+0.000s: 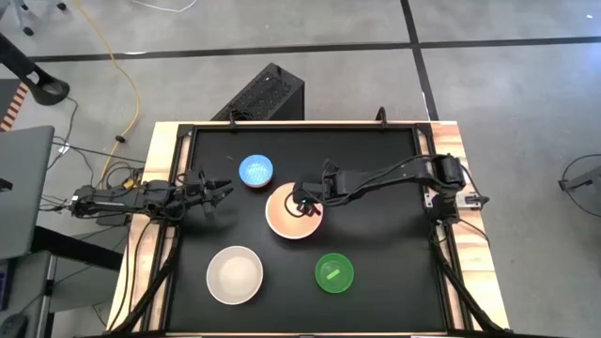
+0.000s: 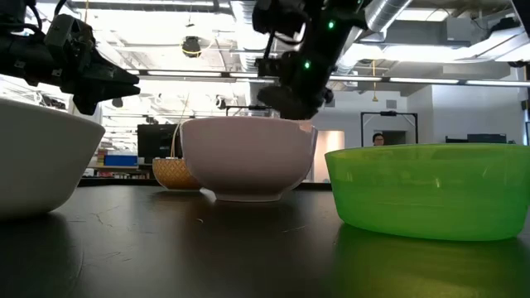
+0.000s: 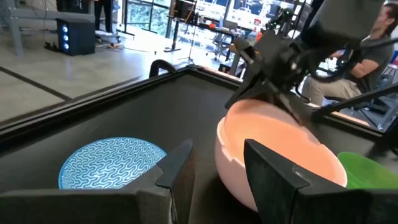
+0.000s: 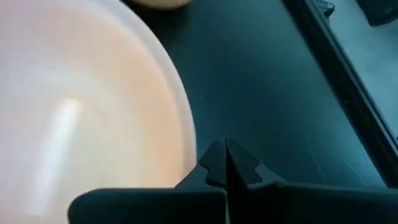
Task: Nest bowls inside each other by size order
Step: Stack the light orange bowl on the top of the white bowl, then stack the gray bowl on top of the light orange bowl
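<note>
The translucent pink bowl [image 1: 293,214] stands upright at the table's middle. The light blue bowl [image 1: 256,171] stands just behind it to the left. The cream-white bowl [image 1: 235,275] and the green bowl [image 1: 334,272] stand near the front edge. My right gripper [image 1: 302,201] is shut and hangs close over the pink bowl's far right rim [image 4: 186,134]. My left gripper [image 1: 223,191] is open and empty, above the table left of the blue bowl, pointing toward the pink bowl [image 3: 280,155]. My right gripper [image 4: 225,158] has its shut fingertips right beside the pink bowl's rim, pointing down from above. I cannot tell whether they touch the rim. The bowl stands flat on the table.
The black table top has a raised dark frame [image 1: 300,127] around it. Bare table lies to the right of the pink and green bowls [image 1: 394,235]. A person [image 3: 379,37] sits beyond the table's edge.
</note>
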Tool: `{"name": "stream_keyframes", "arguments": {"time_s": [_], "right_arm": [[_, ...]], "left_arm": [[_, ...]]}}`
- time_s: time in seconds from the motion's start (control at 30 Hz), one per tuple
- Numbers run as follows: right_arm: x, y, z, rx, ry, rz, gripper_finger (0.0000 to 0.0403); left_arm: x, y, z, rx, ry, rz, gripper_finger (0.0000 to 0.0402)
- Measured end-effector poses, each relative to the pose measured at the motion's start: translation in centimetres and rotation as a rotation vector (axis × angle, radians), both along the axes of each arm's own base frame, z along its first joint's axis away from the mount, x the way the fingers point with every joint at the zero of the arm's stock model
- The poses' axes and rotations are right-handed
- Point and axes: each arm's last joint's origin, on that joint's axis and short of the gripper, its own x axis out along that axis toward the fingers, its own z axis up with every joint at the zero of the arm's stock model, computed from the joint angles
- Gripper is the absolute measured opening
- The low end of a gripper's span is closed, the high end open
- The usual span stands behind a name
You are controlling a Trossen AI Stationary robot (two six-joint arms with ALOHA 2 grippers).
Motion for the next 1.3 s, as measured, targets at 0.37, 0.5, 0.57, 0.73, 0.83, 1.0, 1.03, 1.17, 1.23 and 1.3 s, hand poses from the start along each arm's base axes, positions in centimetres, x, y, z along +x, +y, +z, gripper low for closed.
{"name": "stream_keyframes", "arguments": {"time_s": [0.37,0.5,0.57,0.73,0.83,1.0,1.03,1.17,1.23,1.3], "right_arm": [[0.0,-0.3,2.2,-0.04,0.013,0.042,0.0008],[0.1,0.3,5.1,-0.029,-0.084,0.113,0.0008],[0.5,1.1,5.9,0.001,-0.139,0.209,0.0008],[2.4,2.7,6.4,0.112,-0.295,0.491,0.0008],[3.6,3.7,5.9,0.269,-0.392,0.767,0.0008],[5.1,7.1,5.2,0.379,-0.541,1.153,0.0014],[5.4,7.7,4.8,0.359,-0.553,1.179,0.0017],[6.3,9.5,2.5,0.276,-0.515,1.266,0.0041],[6.7,10.3,1.7,0.243,-0.489,1.307,0.006],[7.3,11.2,1.3,0.223,-0.47,1.347,0.0082]], "left_arm": [[0.0,0.0,0.0,-0.007,-0.003,-0.001,0.0128],[0.0,0.0,0.0,-0.007,-0.003,-0.001,0.0128],[0.0,0.0,0.0,-0.006,-0.003,-0.001,0.0128],[0.0,0.0,0.0,-0.006,-0.003,-0.001,0.0128],[0.0,0.0,0.0,-0.006,-0.003,0.0,0.0128],[0.0,0.0,0.0,-0.006,-0.002,-0.001,0.0128],[0.0,0.0,0.0,-0.006,-0.002,0.0,0.0128],[0.0,0.0,0.0,-0.006,-0.002,-0.001,0.0128],[0.0,0.0,0.0,-0.006,-0.002,0.0,0.0128],[0.0,0.0,0.0,-0.001,0.0,0.0,0.0128]]}}
